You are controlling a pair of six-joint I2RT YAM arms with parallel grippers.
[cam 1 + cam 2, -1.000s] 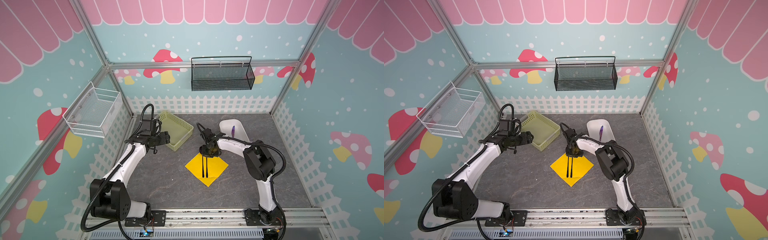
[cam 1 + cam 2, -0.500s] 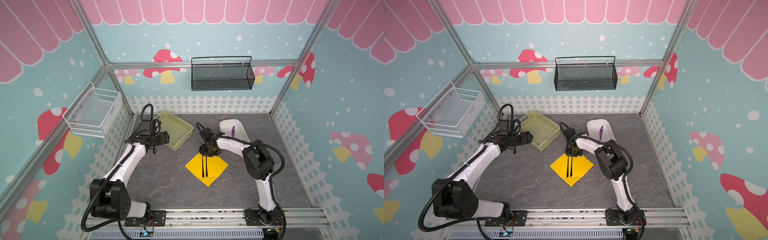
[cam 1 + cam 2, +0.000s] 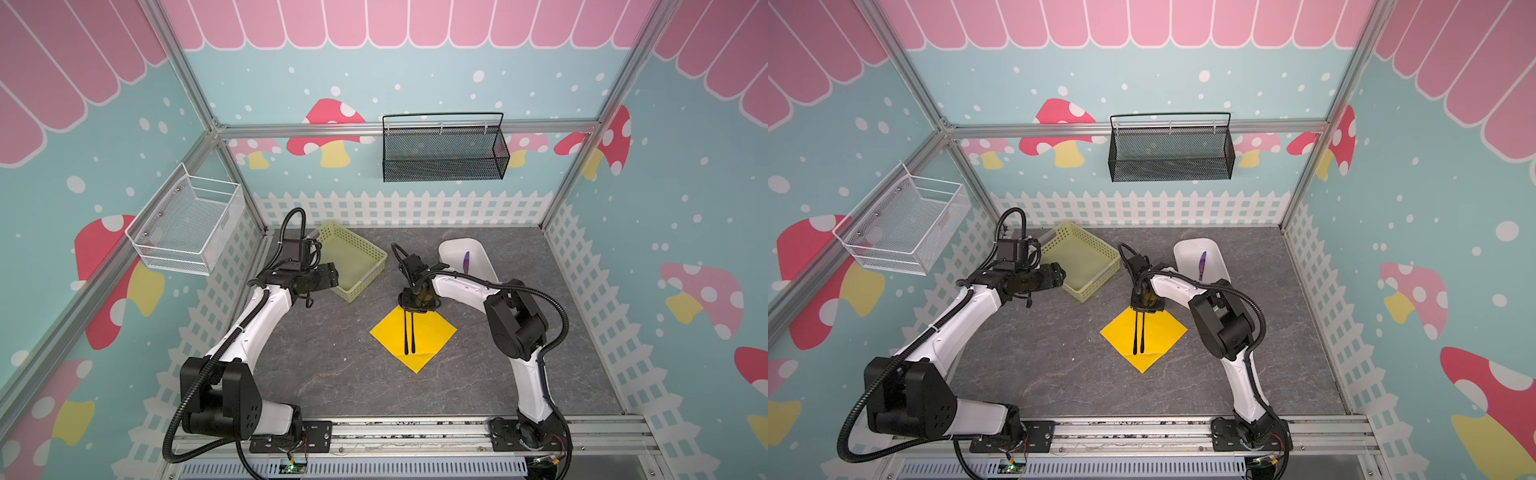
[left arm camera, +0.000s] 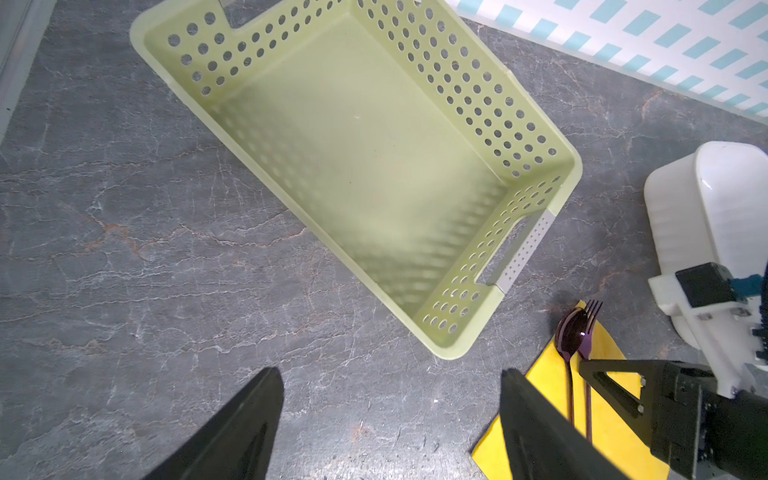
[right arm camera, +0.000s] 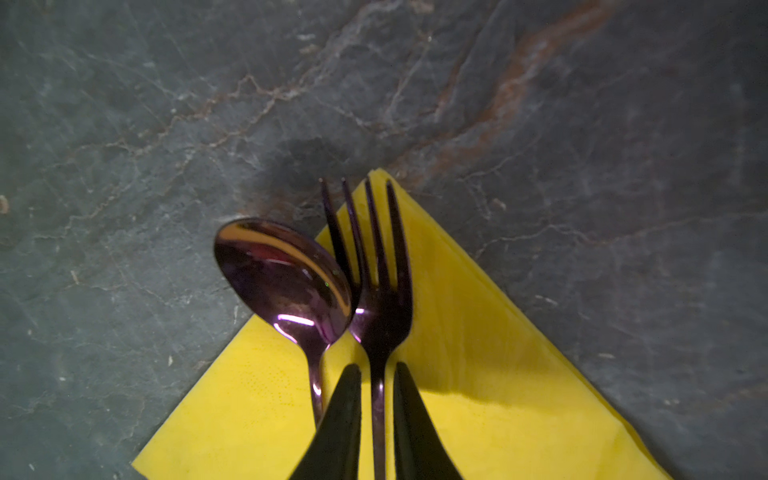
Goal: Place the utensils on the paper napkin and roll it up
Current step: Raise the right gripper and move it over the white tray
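Note:
The yellow paper napkin (image 3: 434, 332) (image 3: 1165, 332) lies as a diamond on the grey table. On it rest a dark purple spoon (image 5: 286, 282) (image 3: 406, 336) and a dark purple fork (image 5: 384, 307) (image 3: 413, 336), side by side, heads poking past the far corner. My right gripper (image 5: 376, 365) (image 3: 417, 305) hangs over the fork's neck, its jaws slightly open, a thin gap on each side of the handle. A purple knife (image 3: 466, 262) (image 3: 1202, 264) lies in the white bin (image 3: 484, 253). My left gripper (image 4: 390, 372) (image 3: 332, 276) is open and empty beside the green basket.
A pale green perforated basket (image 3: 370, 253) (image 4: 552, 174) stands at the back left of the table, empty. The white bin (image 4: 706, 199) sits at the back right. A black mesh basket (image 3: 442, 149) and a white wire basket (image 3: 187, 224) hang on the walls.
The right jaws have parted a little from the fork's handle. Fork, spoon and napkin stay where they were, and the left arm has not moved.

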